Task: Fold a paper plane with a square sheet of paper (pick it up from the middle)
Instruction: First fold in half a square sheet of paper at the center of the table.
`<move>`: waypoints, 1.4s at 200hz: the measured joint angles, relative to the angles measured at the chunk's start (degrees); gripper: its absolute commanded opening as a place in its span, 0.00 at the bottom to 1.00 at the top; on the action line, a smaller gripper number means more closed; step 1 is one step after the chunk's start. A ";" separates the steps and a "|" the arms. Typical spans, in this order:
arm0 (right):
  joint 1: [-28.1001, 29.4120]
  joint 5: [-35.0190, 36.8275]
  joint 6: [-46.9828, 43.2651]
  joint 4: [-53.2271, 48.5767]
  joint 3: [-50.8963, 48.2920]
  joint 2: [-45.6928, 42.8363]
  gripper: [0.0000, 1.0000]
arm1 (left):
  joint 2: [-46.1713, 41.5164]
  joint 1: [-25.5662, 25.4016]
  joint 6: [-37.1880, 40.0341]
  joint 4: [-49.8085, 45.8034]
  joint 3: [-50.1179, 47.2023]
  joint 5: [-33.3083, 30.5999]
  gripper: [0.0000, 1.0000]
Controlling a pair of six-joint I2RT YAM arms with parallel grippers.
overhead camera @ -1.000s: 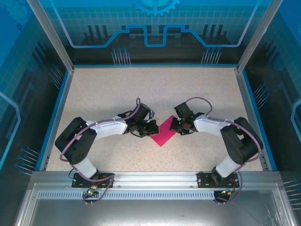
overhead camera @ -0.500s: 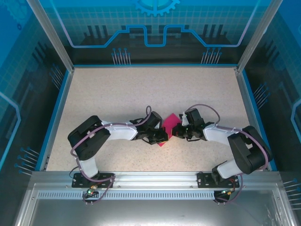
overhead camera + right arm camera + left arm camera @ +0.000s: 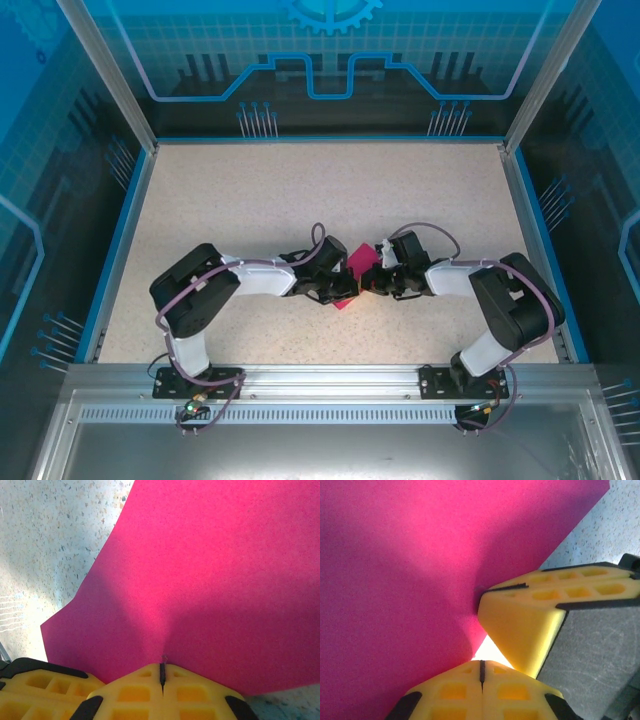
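The square sheet of paper is magenta-pink and lies mid-table, mostly covered by both gripper heads. My right gripper is shut on the paper's edge; the sheet puckers up into a ridge at its closed tips. My left gripper is shut too, its tips touching the paper's edge, and no paper shows in the slit between them. The right gripper's yellow fingers press into the sheet just ahead of the left tips. A left finger shows beside the right jaws.
The speckled tabletop spreads around the paper, bounded by a blue rim and aluminium posts. Both arms bend inward from their bases at the near edge, elbows out to the sides.
Both grippers have closed in from either side until they nearly touch over the paper. The sheet, flat and open a second ago, is now bunched and mostly hidden between them.
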 measured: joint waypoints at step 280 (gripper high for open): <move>-15.32 -1.81 -3.91 -1.40 3.58 3.50 0.00 | -0.20 0.24 0.50 1.07 -2.58 -3.41 0.00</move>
